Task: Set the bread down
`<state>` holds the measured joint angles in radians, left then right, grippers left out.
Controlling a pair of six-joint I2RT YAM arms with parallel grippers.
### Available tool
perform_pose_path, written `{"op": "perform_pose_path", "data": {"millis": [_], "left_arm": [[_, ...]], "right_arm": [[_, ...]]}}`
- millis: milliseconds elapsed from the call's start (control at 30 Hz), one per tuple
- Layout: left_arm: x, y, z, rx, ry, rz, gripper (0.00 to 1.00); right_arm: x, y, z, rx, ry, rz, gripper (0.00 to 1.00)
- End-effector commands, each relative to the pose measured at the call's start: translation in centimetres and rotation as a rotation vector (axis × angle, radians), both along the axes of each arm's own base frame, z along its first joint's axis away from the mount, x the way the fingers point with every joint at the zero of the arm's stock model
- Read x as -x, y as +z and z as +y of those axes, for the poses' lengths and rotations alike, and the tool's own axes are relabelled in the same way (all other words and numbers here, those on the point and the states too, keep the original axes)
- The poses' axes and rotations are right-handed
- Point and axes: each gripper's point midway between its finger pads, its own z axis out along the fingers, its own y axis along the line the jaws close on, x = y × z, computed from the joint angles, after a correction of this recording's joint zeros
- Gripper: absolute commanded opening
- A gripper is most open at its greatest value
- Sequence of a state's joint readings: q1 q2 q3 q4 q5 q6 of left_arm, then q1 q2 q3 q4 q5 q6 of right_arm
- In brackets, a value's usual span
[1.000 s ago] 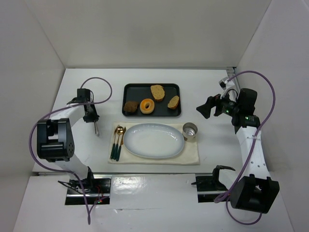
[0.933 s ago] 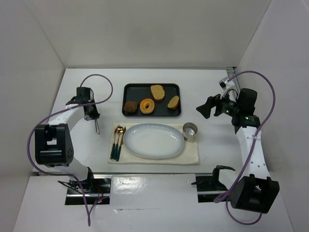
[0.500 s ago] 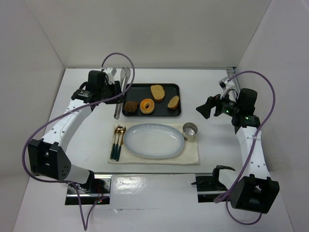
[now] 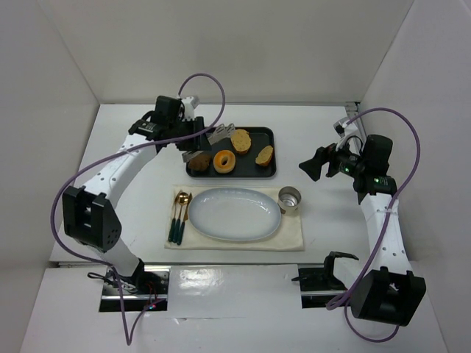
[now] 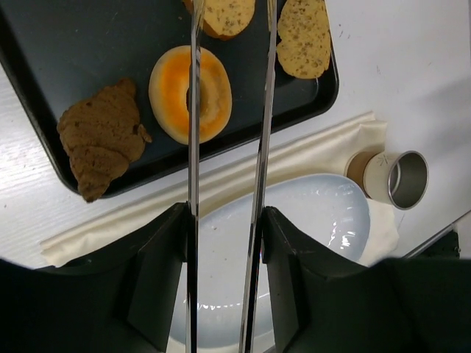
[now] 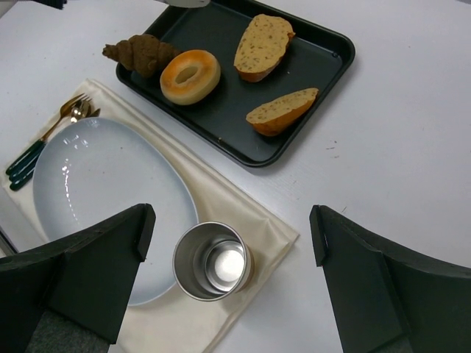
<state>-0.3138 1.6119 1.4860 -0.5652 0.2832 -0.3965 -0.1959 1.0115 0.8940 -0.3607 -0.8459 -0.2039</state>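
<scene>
The bread (image 4: pixel 240 140) (image 6: pixel 263 45) (image 5: pixel 224 16) lies flat on the black tray (image 4: pixel 202 136), at its far middle. My left gripper (image 4: pixel 193 131) (image 5: pixel 224 220) hovers over the tray's left part, shut on a pair of metal tongs (image 4: pixel 219 133) (image 5: pixel 194 110). The tongs' two arms stand apart and reach across the orange doughnut (image 5: pixel 190 94) to either side of the bread; their tips run out of the left wrist view. Off at the right, my right gripper (image 4: pixel 313 163) (image 6: pixel 232 217) is open and holds nothing.
The tray also holds a smaller narrow slice (image 4: pixel 264 155) and a brown croissant-like pastry (image 4: pixel 198 161). On a cream cloth (image 4: pixel 291 235) in front lie a white oval plate (image 4: pixel 234 213), a metal cup (image 4: pixel 289 198) and cutlery (image 4: pixel 179 213).
My left arm swung from the table's left side to over the tray, carrying the tongs, whose arms have spread apart. The right arm has not moved.
</scene>
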Motion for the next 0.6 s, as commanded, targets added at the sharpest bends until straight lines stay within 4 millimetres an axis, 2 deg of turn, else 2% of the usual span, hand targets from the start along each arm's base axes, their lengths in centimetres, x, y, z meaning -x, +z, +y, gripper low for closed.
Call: {"op": "perform_pose_path", "data": {"millis": [0,33,133,167,200,333,367,433,467,567], "left_arm": [[-1.4,1.5,-1.7,0.007,-0.031,-0.048,0.57],[-2.0,0.6,-1.6,-0.011,-0.017,-0.033,0.57],[-3.3,0.3,-2.5,-0.031,-0.014,-0.042,0.57],[-4.0,-0.9,-2.4,-0.050,-0.002,-0.024,0.57],[-4.4,-0.7,-2.9,-0.055,-0.003,-0.034,0.57],[-5.5,-2.7,-3.2,-0.090,0.010,-0.010,0.57],[-5.7,-2.2,-3.3,-0.090,0.005,-0.025,0.57],[-6.1,-3.4,-3.0,-0.115,0.018,-0.002,0.57],[-6.3,-3.0,-3.1,-0.111,0.018,-0.013,0.57],[-6.5,-3.7,-2.8,-0.139,0.027,-0.004,0.57]], "right_arm": [[0.2,2.1,0.3,0.018,0.017,-0.068,1.00],[0.2,2.1,0.3,0.018,0.017,-0.068,1.00],[0.2,2.1,0.3,0.018,0.017,-0.068,1.00],[0.2,2.1,0.3,0.018,0.017,-0.068,1.00],[0.2,2.1,0.3,0.018,0.017,-0.068,1.00],[0.2,2.1,0.2,0.025,0.020,-0.073,1.00],[0.2,2.1,0.2,0.025,0.020,-0.073,1.00],[0.2,2.1,0.2,0.025,0.020,-0.073,1.00],[0.2,2.1,0.2,0.025,0.020,-0.073,1.00],[0.2,2.1,0.2,0.025,0.020,-0.073,1.00]]}}
